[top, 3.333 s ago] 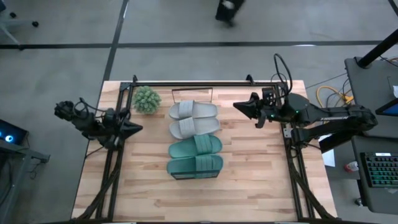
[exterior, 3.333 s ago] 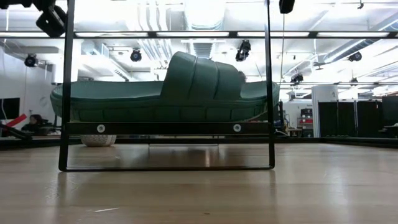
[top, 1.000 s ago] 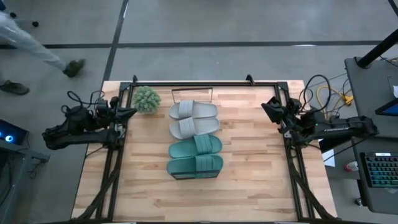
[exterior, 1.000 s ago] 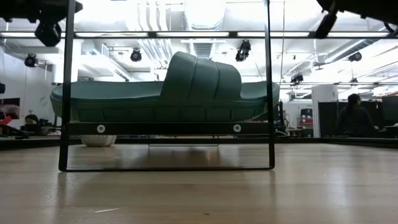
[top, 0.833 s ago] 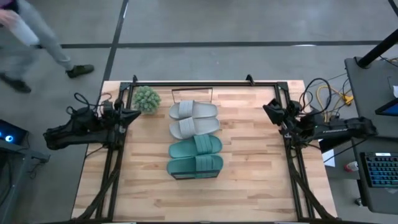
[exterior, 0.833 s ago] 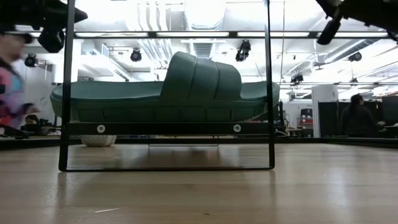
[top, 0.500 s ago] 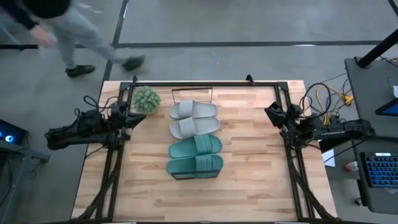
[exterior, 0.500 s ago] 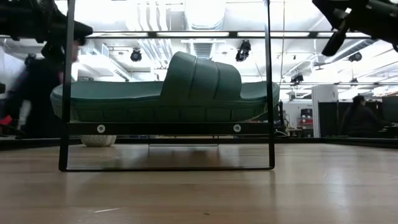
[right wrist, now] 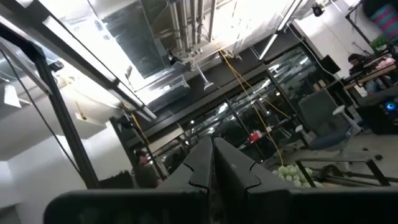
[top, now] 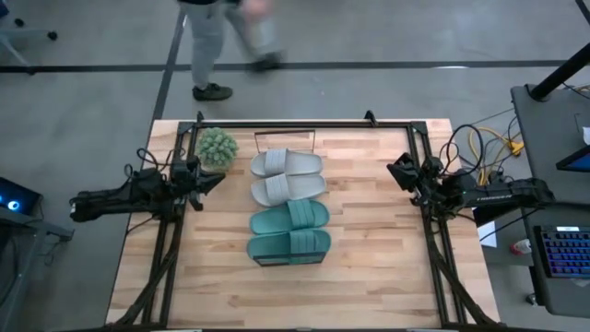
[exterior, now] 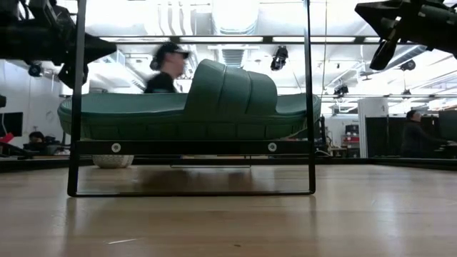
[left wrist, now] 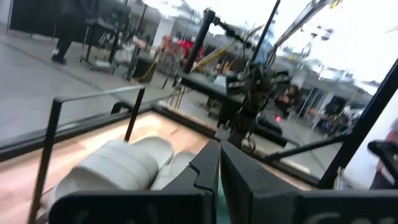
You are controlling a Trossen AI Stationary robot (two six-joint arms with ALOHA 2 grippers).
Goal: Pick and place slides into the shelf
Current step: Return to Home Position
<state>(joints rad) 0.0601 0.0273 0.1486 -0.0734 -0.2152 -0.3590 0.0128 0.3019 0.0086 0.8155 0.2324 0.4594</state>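
- Slides (top: 289,205): all four apparently seated on shelf (exterior: 193,147); grey pair far, green pair near.
- Left gripper (top: 212,179), right gripper (top: 397,171): fingers pressed together, empty, now drawn back to table (top: 369,240) sides; placing finished.

Ceiling lights (exterior: 235,18) glare white behind the left gripper (exterior: 108,48) and right gripper (exterior: 362,8), leaving both as black silhouettes. The tabletop (top: 369,231) between them is evenly lit, with faint shadows. Beyond the left gripper, a walking person (top: 210,46) smears with motion.
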